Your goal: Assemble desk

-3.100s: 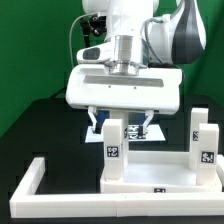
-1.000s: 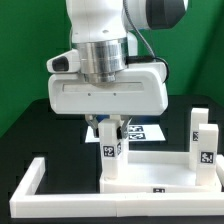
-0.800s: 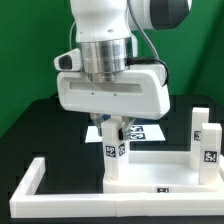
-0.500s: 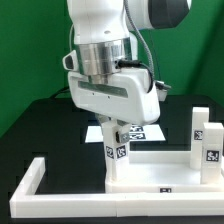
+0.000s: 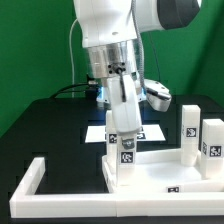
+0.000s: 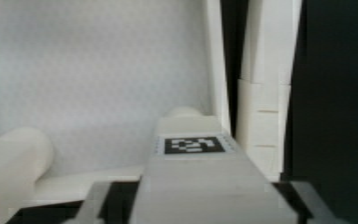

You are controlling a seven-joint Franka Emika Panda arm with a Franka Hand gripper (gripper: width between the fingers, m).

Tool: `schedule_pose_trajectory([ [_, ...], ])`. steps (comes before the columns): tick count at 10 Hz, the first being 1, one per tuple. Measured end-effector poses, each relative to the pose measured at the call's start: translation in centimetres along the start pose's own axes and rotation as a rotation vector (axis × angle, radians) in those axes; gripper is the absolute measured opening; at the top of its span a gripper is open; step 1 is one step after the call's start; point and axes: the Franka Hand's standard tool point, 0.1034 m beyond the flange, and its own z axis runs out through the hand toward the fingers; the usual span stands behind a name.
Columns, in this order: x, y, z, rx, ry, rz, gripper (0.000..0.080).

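Directly below the gripper (image 5: 124, 128), one white leg (image 5: 125, 152) stood upright on the tabletop panel (image 5: 160, 176), fingers clamped against its upper sides. Further to its right stood two more legs (image 5: 200, 140) on the panel.

No words, brand names or numbers can be read. The only signs are black-and-white square tags: two on the leg (image 5: 124, 150) under the arm, one also seen in the wrist view (image 6: 195, 145), two on the legs (image 5: 200, 140) at the exterior view's right, and one on the tabletop (image 5: 172, 190) rim.
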Motion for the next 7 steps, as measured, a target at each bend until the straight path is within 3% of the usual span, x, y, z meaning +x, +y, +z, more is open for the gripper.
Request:
schedule_pose_trajectory([
  [1,0.0,0.0,0.0,0.000,0.000,-0.021,0.0290],
  [3,0.0,0.1,0.1,-0.002,0.000,-0.048,0.0553],
  [4,-0.1,0.3,0.1,-0.015,0.017,-0.249,0.0553],
  [5,-0.7,0.4,0.3,-0.036,0.036,-0.463,0.0620],
  [7,-1.0,0.4,0.2,-0.042,0.037,-0.615,0.0640],
])
